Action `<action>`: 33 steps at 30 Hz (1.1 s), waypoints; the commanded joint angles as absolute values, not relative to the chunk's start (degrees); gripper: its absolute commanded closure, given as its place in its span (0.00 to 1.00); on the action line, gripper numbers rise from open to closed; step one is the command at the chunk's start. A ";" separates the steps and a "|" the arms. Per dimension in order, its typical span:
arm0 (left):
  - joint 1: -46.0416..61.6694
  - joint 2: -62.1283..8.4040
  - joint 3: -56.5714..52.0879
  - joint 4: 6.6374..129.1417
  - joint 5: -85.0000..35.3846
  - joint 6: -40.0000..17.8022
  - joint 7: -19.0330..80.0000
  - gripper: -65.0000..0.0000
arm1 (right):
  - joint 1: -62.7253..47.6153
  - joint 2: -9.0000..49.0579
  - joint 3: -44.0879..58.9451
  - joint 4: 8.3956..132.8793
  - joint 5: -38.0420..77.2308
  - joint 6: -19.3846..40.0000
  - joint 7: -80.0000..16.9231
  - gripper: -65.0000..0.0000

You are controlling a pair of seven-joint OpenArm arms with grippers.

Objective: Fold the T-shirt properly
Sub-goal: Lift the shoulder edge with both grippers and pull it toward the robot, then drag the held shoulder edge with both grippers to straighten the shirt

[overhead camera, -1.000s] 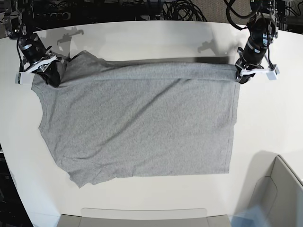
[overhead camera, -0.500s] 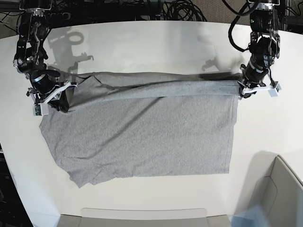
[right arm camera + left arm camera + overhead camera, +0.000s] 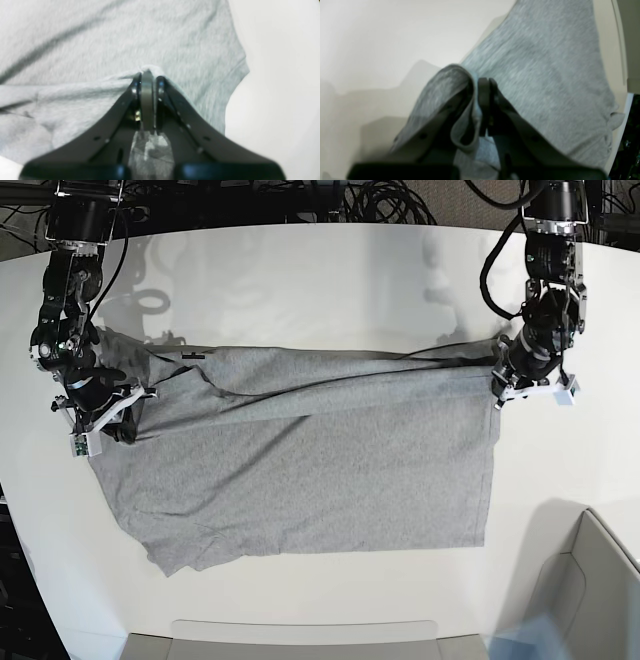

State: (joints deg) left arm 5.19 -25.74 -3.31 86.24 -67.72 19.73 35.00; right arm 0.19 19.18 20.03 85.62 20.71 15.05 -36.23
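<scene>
The heather-grey T-shirt (image 3: 300, 480) lies spread on the white table (image 3: 300, 280), plain side up, with no lettering showing. Its far edge is held up in a taut band between both grippers and lies partly over the body. My left gripper (image 3: 500, 385), on the right of the base view, is shut on the shirt's far right corner; the left wrist view shows a fold of cloth (image 3: 460, 100) pinched there (image 3: 480, 100). My right gripper (image 3: 118, 418), on the left of the base view, is shut on the far left corner by the sleeve, with cloth (image 3: 100, 37) bunched at its tips (image 3: 147, 80).
A grey bin (image 3: 590, 590) stands at the near right corner. A pale tray (image 3: 300, 640) lies along the near edge. Dark cables (image 3: 380, 200) run behind the far edge of the table. Bare tabletop lies on either side of the shirt.
Both grippers have moved toward the near side, carrying the shirt's far edge with them. The folded-over band has widened and lies lower over the body.
</scene>
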 commanded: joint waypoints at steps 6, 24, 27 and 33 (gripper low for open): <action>3.56 -26.68 -3.82 86.73 -67.91 19.56 34.42 1.00 | 4.62 20.26 20.18 83.30 20.79 15.16 -34.51 1.00; 0.84 -27.38 1.63 87.87 -67.91 19.82 34.59 0.67 | 7.25 19.91 21.93 82.33 14.99 19.21 -34.77 0.47; 2.42 -27.30 -0.48 91.30 -67.91 19.91 34.59 0.68 | 5.85 18.59 25.80 86.64 14.99 22.20 -34.86 0.47; 8.22 -27.38 -4.09 93.23 -67.91 19.91 34.86 0.67 | 1.19 15.78 33.71 94.29 14.90 25.36 -39.87 0.47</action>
